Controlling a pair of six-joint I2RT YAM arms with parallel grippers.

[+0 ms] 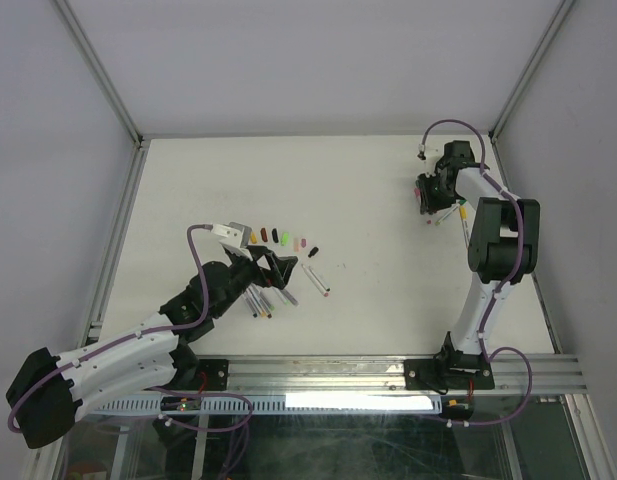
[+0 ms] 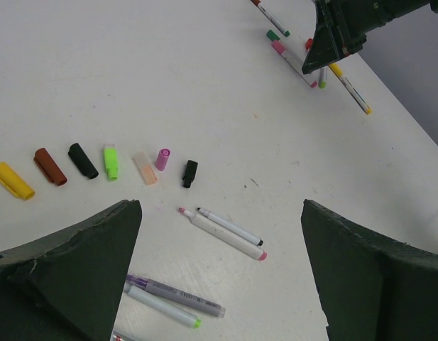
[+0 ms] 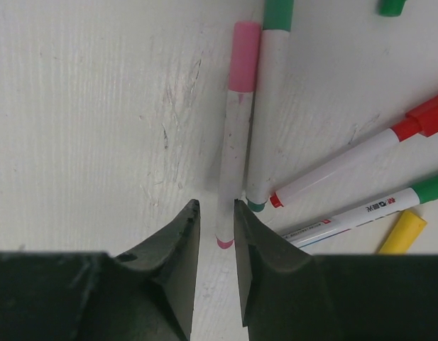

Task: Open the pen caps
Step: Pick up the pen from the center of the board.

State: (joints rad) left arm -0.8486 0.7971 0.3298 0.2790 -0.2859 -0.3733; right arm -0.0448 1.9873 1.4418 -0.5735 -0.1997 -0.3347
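Fingers of your right gripper (image 3: 215,213) stand narrowly apart at the tail of a pink-capped pen (image 3: 233,142); whether they pinch it, you cannot tell. Your left gripper (image 2: 220,213) gapes wide above the row of loose pen caps (image 2: 111,162), holding still.

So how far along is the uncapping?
Done: seven loose caps lie in a row, with uncapped pens near the open, empty left gripper. In hand: the right gripper straddles the tail of a pink-capped pen; grip unclear. Left: that pen plus the other capped pens beside it.
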